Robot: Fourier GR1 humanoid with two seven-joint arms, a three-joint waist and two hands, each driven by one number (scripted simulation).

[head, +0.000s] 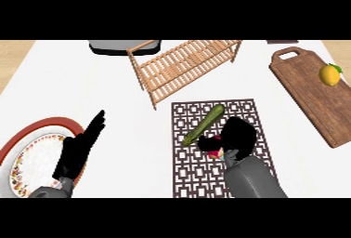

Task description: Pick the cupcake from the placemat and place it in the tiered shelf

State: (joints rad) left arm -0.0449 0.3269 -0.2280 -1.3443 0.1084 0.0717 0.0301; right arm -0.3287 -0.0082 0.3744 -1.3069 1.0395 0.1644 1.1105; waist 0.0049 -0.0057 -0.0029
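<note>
Head view: the right robot hand (237, 135) curls over the cupcake (216, 152) on the patterned placemat (198, 176), beside a cucumber (204, 123). Left robot hand (81, 148) rests open by the plate (31, 160); the tiered shelf (184, 62) stands beyond on the tabletop (82, 79).

Cupcake (217, 151) pink, mostly hidden, on patterned brown placemat (198, 176); wooden slatted tiered shelf (182, 65) behind, well apart.
</note>
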